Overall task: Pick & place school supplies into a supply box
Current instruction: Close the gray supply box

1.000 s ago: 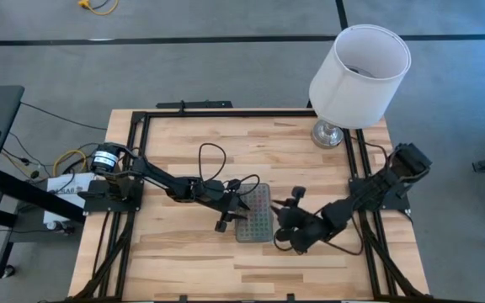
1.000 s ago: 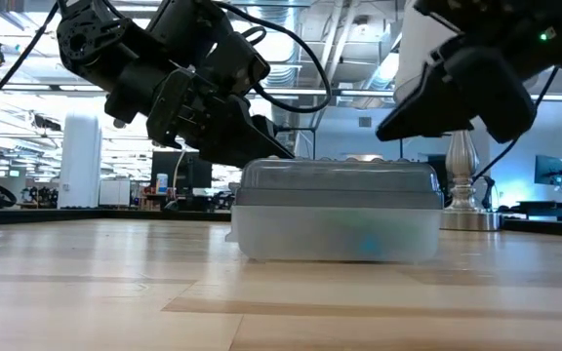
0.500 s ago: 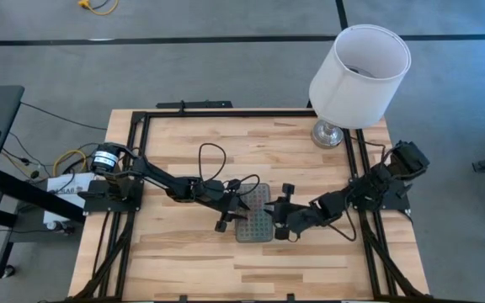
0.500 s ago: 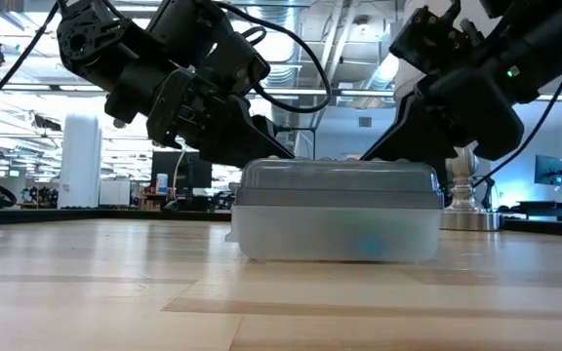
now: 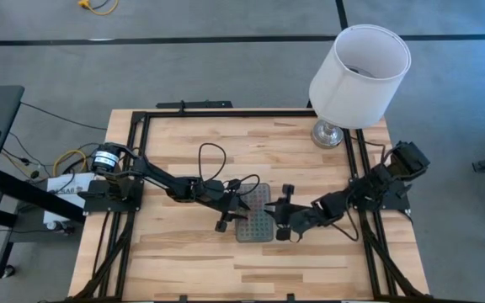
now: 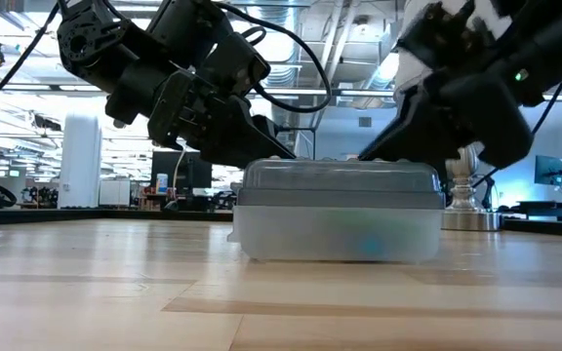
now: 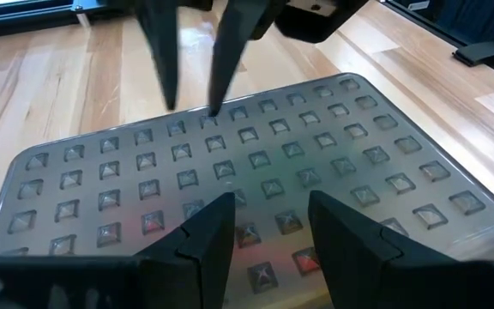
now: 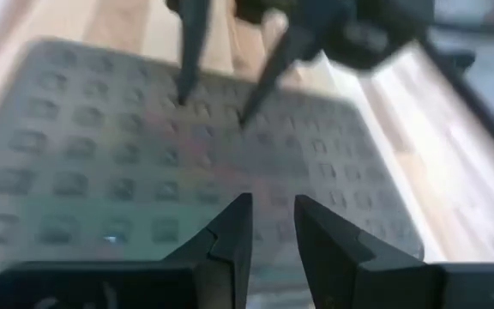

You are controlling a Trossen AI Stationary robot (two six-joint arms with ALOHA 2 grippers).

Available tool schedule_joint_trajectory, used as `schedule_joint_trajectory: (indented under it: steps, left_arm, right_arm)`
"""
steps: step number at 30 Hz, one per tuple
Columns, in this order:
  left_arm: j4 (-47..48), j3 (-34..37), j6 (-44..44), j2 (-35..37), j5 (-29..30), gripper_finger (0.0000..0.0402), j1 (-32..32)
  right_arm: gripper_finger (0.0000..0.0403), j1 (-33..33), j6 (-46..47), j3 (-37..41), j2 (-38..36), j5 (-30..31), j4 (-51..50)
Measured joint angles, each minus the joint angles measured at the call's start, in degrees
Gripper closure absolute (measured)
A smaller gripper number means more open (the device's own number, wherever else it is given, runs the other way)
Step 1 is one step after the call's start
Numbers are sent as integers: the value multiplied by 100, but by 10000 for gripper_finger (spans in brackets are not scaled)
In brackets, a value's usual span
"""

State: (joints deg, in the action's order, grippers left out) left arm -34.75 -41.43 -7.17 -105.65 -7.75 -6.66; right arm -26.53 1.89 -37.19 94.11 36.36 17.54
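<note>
Grey dotted lid of supply box (image 5: 255, 220) down on bench (image 5: 183, 261) | left hand (image 5: 236, 208), right hand (image 5: 283, 220) over it, both parted, empty | step: closing; next: press lid.

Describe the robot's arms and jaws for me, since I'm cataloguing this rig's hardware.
Both arms are dark, near-black jointed links with loose black cables looping along them. The left gripper ends in two flat, tapering dark jaws with angled tips; the right gripper has the same pointed pair. In the low view a small green light glows on one arm.
</note>
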Motion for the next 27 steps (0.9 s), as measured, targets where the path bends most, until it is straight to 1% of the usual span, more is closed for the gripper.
schedule_joint_trajectory:
  steps: [3, 8, 16, 22, 27]
  left_arm:
    - [-1, -2, -26, 0, 0, 255, 0]
    - [-1, -2, -29, 2, -2, 255, 0]
    - [8, -2, -163, 108, -6, 255, -22]
    - [290, 35, -448, 592, 41, 255, -150]
    - [261, 17, -552, 1005, 278, 255, -195]
  right_arm:
    - [317, -167, -360, -6, -8, 166, 293]
    - [317, -425, -689, -7, -11, 553, 395]
    - [317, -743, -777, -12, -329, 1020, 99]
    - [317, -933, -777, -13, -533, 1091, 53]
    - [317, -976, -790, -13, -531, 1090, 49]
